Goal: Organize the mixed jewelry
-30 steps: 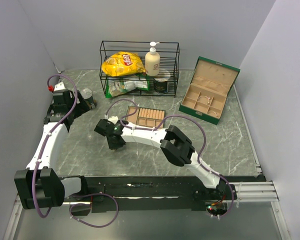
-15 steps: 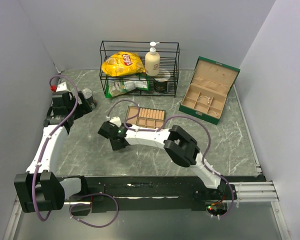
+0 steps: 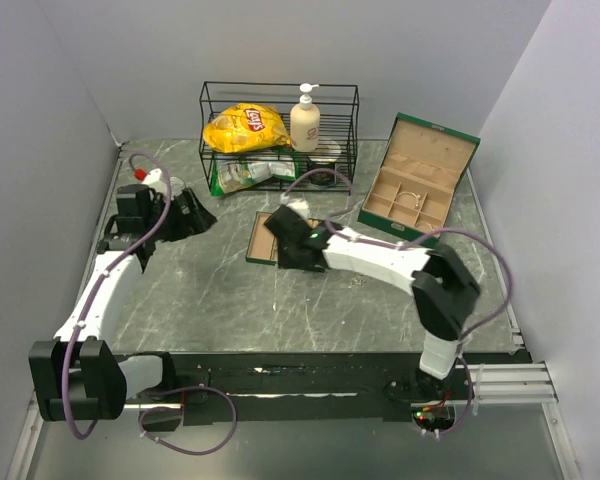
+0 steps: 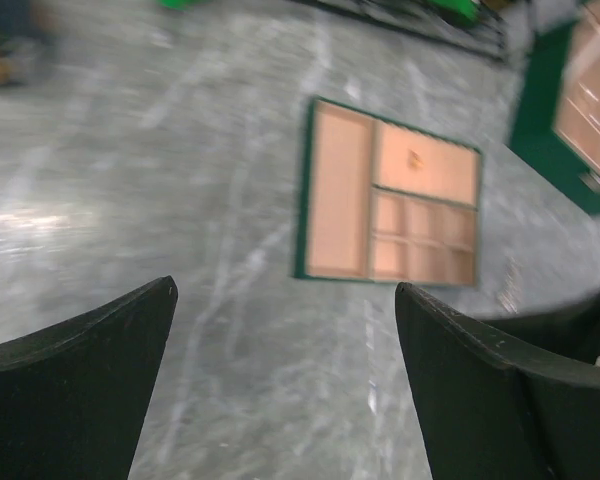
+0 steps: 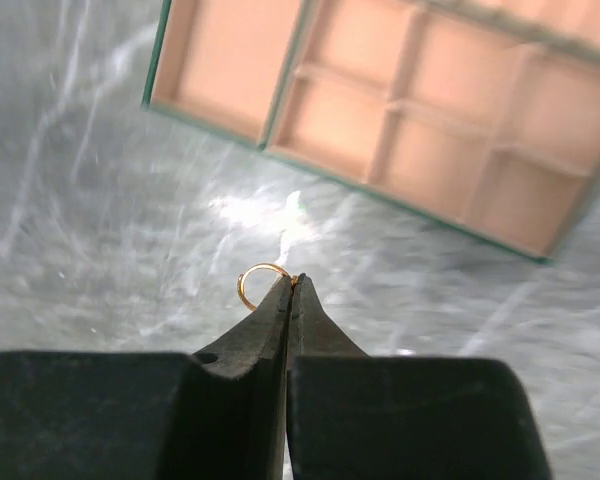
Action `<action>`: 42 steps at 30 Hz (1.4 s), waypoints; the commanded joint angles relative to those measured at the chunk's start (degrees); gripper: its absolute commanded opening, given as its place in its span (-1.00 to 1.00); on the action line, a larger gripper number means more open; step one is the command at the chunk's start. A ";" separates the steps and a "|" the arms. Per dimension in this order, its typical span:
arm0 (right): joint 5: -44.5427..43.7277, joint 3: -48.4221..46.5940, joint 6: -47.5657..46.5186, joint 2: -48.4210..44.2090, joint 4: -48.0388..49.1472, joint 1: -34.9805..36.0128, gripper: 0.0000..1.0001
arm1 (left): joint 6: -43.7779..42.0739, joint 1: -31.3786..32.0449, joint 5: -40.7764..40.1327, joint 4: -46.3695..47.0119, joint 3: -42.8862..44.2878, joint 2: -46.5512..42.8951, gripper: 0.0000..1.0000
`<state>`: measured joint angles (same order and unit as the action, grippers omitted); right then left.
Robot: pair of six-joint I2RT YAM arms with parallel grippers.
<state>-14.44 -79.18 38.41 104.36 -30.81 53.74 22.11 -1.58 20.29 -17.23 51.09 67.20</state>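
Right wrist view: the right gripper is pinched tight on a small gold ring over the marble table, with the tan divider tray at its twelve o'clock. The left gripper gapes wide, holding nothing. Another gold bit lies in a tray compartment.

You swung the right gripper from the table's 9 o'clock side toward 2 o'clock, to the divider tray's near edge. Its jaws went fully closed and now pinch a gold ring. The left gripper shifted toward 3 o'clock.
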 commanded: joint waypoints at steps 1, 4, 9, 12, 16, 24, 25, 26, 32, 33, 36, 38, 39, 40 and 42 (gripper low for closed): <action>3.70 5.43 -1.23 -8.27 5.66 -4.85 -1.00 | 2.31 4.04 11.24 6.33 -1.08 -0.05 0.93; 8.09 10.70 -1.15 -12.40 10.49 -7.06 -1.00 | 5.21 5.62 14.15 10.81 -2.05 0.74 0.93; 13.29 15.98 -0.62 -16.20 14.81 -10.40 -1.00 | 7.94 12.21 16.26 15.64 -3.27 3.19 0.96; 14.08 17.56 -0.27 -17.69 17.18 -10.84 -1.00 | 10.05 13.80 17.41 20.12 -4.77 5.12 0.97; 16.90 19.41 1.49 -18.84 19.82 -11.20 -1.00 | 11.73 15.47 17.15 21.80 -4.51 8.29 0.85; 18.74 22.22 3.77 -19.72 24.56 -11.11 -1.00 | 16.29 18.63 18.03 25.05 -3.63 14.71 0.31; 18.57 22.57 4.03 -19.80 24.74 -11.20 -1.00 | 16.56 19.42 17.94 24.97 -3.37 15.24 0.24; 18.48 22.66 4.12 -19.89 24.83 -11.20 -1.00 | 16.74 19.86 17.59 24.62 -2.50 16.20 0.17; 17.43 22.22 4.74 -19.37 24.74 -11.28 -1.00 | 17.62 22.59 16.97 22.42 -0.55 18.67 0.02; 17.16 22.14 5.09 -19.28 24.57 -11.28 -1.00 | 17.88 22.85 16.97 22.42 -0.55 18.84 0.01; 16.63 21.61 5.27 -18.67 24.22 -11.11 -1.00 | 18.41 23.56 17.93 22.86 -0.55 19.02 0.01; 16.11 21.35 5.62 -18.58 24.30 -11.20 -1.00 | 18.23 23.99 18.38 22.42 -0.20 19.28 0.01; 16.02 21.43 5.79 -18.66 24.30 -11.20 -1.00 | 17.89 24.08 18.81 22.25 -0.11 19.37 0.00; 15.93 21.52 5.97 -18.58 24.56 -11.20 -1.00 | 17.71 24.43 18.82 21.81 -0.03 19.46 -0.01; 15.76 21.35 5.97 -18.49 24.31 -11.20 -1.00 | 17.27 24.70 18.82 20.67 0.24 19.81 -0.08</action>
<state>3.01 -56.86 43.66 87.11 -8.10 42.83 39.31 22.28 37.10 3.53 48.49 86.15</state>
